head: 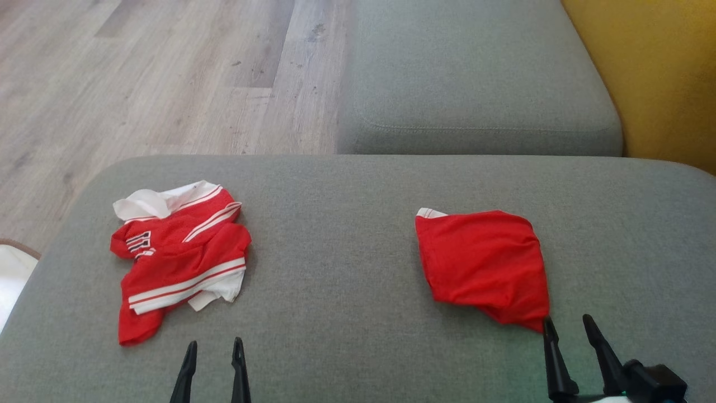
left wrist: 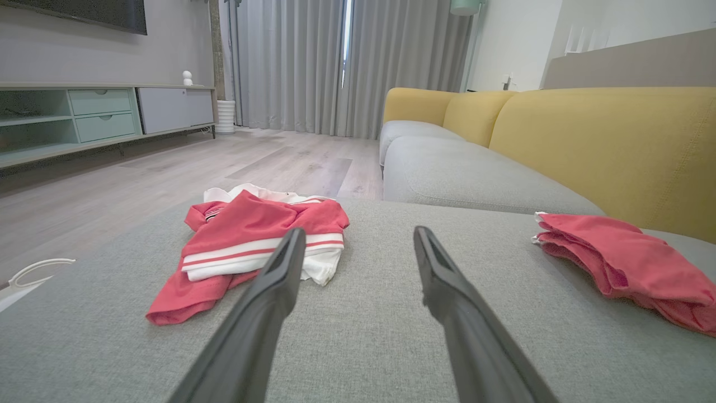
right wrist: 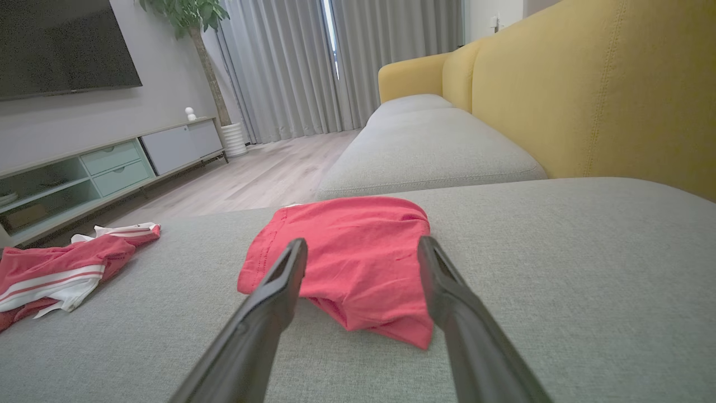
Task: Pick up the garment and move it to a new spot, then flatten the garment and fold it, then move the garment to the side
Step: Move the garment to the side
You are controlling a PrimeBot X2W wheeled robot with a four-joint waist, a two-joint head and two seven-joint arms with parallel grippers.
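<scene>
Grey sofa seat (head: pixel 347 252) bears a crumpled red-and-white garment (head: pixel 184 252); left claw (head: pixel 215 341) and right claw (head: pixel 566 318) both spread, empty; advise gripping its bunched folds, lifting clear.

Soft even daylight through curtains (left wrist: pixel 313 61); faint shadows; wrist views wide-angle distorted.

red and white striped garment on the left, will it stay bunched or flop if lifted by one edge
The crumpled red and white striped garment probably flops open: it lies in loose overlapping folds. It looks thin, so likely light. Pushed, it may bunch on the textured grey cushion.
</scene>
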